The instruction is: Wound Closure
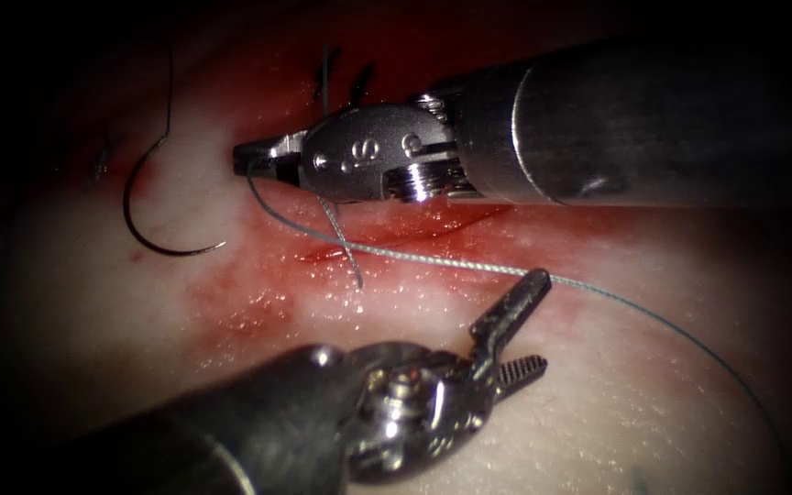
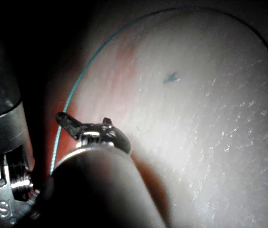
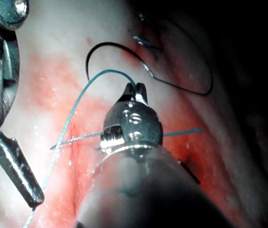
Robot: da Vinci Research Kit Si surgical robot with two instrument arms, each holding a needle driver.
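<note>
The curved needle (image 1: 136, 223) lies loose on the tissue (image 1: 121, 312), left of the cut (image 1: 387, 244), and neither tool holds it. Dark thread runs up from its upper end. My right tool (image 1: 251, 159) reaches in over the cut, jaws shut on the pale green thread (image 1: 451, 261). That thread bends down from the jaws, crosses the cut and runs off to the right. My left tool (image 1: 543, 321) sits just below the cut with jaws open and empty, the upper jaw beside the thread. The right wrist view shows the right tool (image 3: 135, 90) pinching the thread (image 3: 72, 114), the needle (image 3: 110, 44) beyond.
Red fluid (image 1: 249, 293) stains the tissue around the cut. Short dark thread ends (image 1: 324, 73) stick up behind the right tool, and a short tail (image 1: 352, 261) hangs at the cut. The long thread (image 2: 91, 61) loops over pale tissue (image 2: 210, 118) to the right.
</note>
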